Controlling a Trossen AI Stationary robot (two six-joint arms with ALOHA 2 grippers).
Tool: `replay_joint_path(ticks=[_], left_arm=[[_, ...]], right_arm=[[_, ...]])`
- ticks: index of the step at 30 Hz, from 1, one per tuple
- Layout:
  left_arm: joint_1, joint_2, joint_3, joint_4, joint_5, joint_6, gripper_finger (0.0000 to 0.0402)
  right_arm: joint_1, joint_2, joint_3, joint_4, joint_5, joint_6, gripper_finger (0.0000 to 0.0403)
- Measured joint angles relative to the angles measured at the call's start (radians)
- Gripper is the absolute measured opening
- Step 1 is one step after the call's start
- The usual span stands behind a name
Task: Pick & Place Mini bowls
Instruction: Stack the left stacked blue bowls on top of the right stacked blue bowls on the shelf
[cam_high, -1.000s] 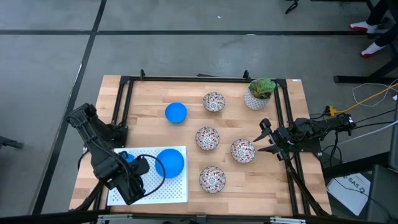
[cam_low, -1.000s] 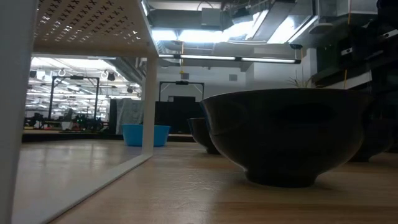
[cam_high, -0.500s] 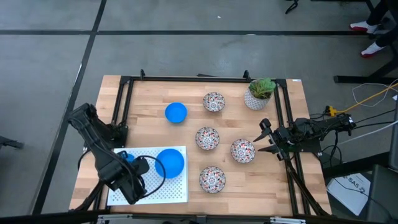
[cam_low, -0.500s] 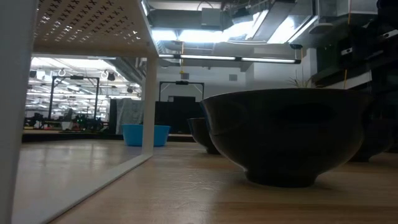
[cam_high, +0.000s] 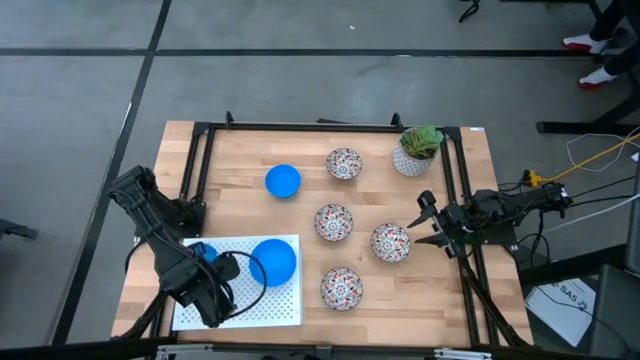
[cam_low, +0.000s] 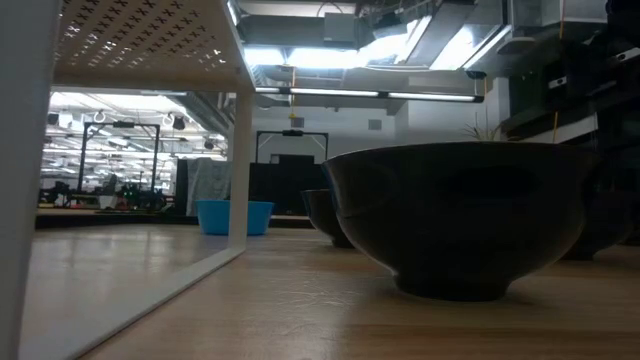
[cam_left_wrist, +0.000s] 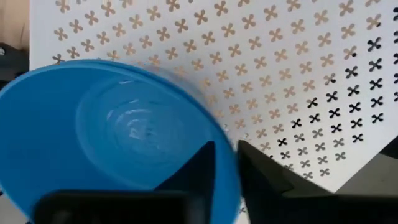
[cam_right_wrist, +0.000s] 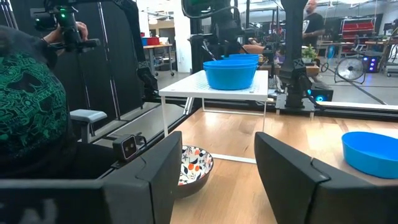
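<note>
A blue mini bowl (cam_high: 274, 260) sits upright on a white perforated shelf (cam_high: 270, 305) at the table's near left. My left gripper (cam_left_wrist: 227, 145) points down at the bowl's edge and is closing on it. A second blue bowl (cam_high: 283, 181) rests on its base on the wood farther back. Several patterned bowls (cam_high: 333, 222) stand upright in the middle. My right gripper (cam_high: 426, 222) waits open at the right edge, level, beside one patterned bowl (cam_high: 391, 242). My left gripper has the blue bowl's rim (cam_left_wrist: 231, 180) between its two fingers, one finger (cam_left_wrist: 196, 171) inside the bowl and the other (cam_left_wrist: 261, 177) outside. The fingers come from above, pointing down. The bowl sits upright on the shelf.
A white pot with a green plant (cam_high: 415, 150) stands at the far right corner. A black frame (cam_high: 200, 160) runs along the table's edges. The shelf stands raised on thin white legs (cam_low: 240, 130). Bare wood lies at the near right.
My left gripper has sunk a little toward the blue bowl on the shelf. The bowls have stayed where they were.
</note>
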Motion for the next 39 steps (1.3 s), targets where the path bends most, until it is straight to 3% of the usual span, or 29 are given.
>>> replay_joint_path(ticks=[3, 12, 26, 35, 39], left_arm=[[0.000, 0.000, 0.001, -0.008, -0.004, 0.021, 0.0013], [0.000, -0.021, 0.001, -0.002, -0.116, 0.081, 0.0007], [0.002, -0.184, 0.010, 0.004, -0.330, 0.114, 0.0005], [0.004, -0.249, 0.010, 0.001, -0.562, 0.268, 0.0004], [0.032, -0.257, 0.010, 0.001, -0.617, 0.378, 0.0005]], right_arm=[[0.000, 0.000, 0.000, 0.000, 0.000, 0.003, 0.0200], [0.000, 0.000, 0.000, 0.000, 0.000, 0.003, 0.0200], [0.000, 0.000, 0.000, 0.000, 0.000, 0.003, 0.0200], [0.000, 0.000, 0.000, 0.000, 0.000, 0.011, 0.0200], [0.000, 0.000, 0.000, 0.000, 0.000, 0.026, 0.0200]])
